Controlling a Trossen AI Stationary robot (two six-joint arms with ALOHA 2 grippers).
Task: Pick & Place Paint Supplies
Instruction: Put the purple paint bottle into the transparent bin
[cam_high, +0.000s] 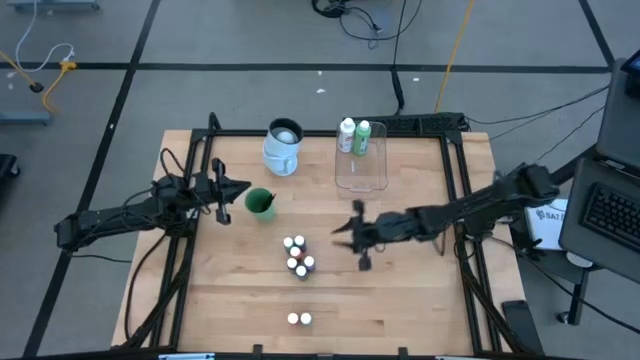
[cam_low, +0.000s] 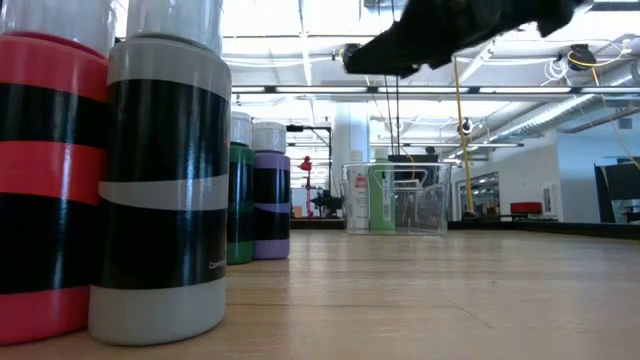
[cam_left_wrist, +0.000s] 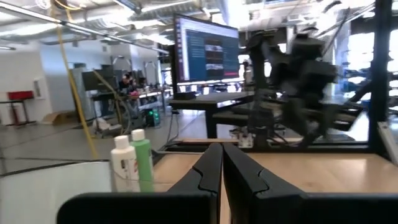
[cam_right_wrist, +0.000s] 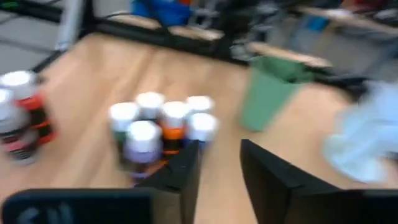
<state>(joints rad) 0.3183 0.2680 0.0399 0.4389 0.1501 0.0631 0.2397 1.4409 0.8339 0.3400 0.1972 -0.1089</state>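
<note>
No label reads clearly. Right gripper (cam_high: 343, 233), fingers spread and empty, hovers beside the paint bottle cluster (cam_high: 297, 256); left gripper (cam_high: 243, 189), fingers pressed together.

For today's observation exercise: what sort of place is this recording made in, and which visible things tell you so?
Probably a robotics lab or workshop: a wooden table in a black frame, a large monitor nearby, cables across a concrete floor, and exposed ceiling pipes.
</note>
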